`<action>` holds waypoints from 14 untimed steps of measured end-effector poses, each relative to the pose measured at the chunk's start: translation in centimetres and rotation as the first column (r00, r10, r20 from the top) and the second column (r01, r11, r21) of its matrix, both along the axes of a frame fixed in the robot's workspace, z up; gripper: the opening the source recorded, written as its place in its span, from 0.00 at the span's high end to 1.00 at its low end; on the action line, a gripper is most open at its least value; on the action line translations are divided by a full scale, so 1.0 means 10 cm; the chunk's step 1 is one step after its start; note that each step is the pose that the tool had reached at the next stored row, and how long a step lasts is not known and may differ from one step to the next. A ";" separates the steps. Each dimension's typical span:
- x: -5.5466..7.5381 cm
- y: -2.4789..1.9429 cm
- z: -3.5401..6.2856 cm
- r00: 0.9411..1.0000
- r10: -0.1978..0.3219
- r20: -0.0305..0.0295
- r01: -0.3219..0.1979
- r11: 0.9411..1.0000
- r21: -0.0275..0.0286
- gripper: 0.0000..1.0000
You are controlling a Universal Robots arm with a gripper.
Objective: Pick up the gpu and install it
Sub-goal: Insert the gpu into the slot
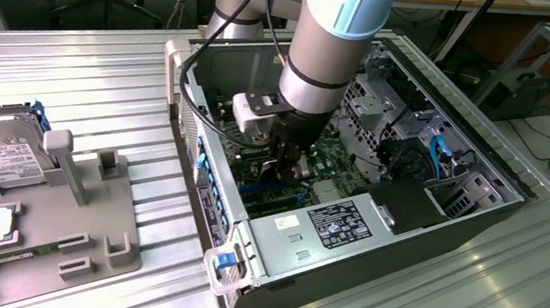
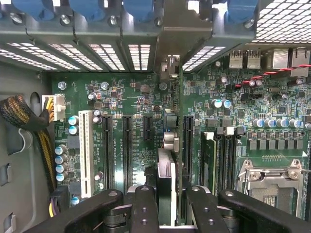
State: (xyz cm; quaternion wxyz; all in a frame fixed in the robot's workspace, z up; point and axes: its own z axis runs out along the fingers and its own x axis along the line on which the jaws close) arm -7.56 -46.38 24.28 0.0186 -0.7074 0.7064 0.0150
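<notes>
The gpu [image 2: 166, 170] is seen edge-on, a thin dark card standing upright on the green motherboard [image 2: 121, 97] between two black expansion slots. Its pale metal bracket [image 2: 169, 65] reaches the rear slot openings of the case. My gripper [image 2: 171, 208] is shut on the card, one black finger [image 2: 146, 206] on each side of its near end. In the exterior view my gripper [image 1: 289, 163] is low inside the open computer case [image 1: 204, 155], over the motherboard, and the card is mostly hidden behind it.
A white slot [image 2: 86, 150] and black slots [image 2: 127, 145] lie beside the card; a memory stick [image 2: 209, 155] and CPU socket [image 2: 272, 174] lie on the other side. Yellow-black cables [image 2: 29, 121] run along the case wall. A hard drive [image 1: 2, 154] sits on the grey fixture [image 1: 56, 224].
</notes>
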 end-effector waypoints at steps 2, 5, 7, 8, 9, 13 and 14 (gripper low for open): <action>-0.01 0.001 0.000 1.000 0.000 0.000 0.000 1.000 0.000 0.72; -0.01 0.001 -0.008 1.000 0.000 0.000 0.000 1.000 0.000 0.72; -0.01 0.001 -0.019 1.000 0.000 0.000 0.000 1.000 0.000 0.72; -0.01 0.001 -0.027 1.000 0.000 0.000 0.000 1.000 0.000 0.72; -0.01 0.001 -0.035 1.000 0.000 0.000 0.000 1.000 0.000 0.72; -0.01 0.001 -0.070 1.000 0.000 -0.001 0.000 1.000 0.000 0.72; -0.01 0.000 -0.076 1.000 0.000 -0.001 0.000 1.000 0.000 0.72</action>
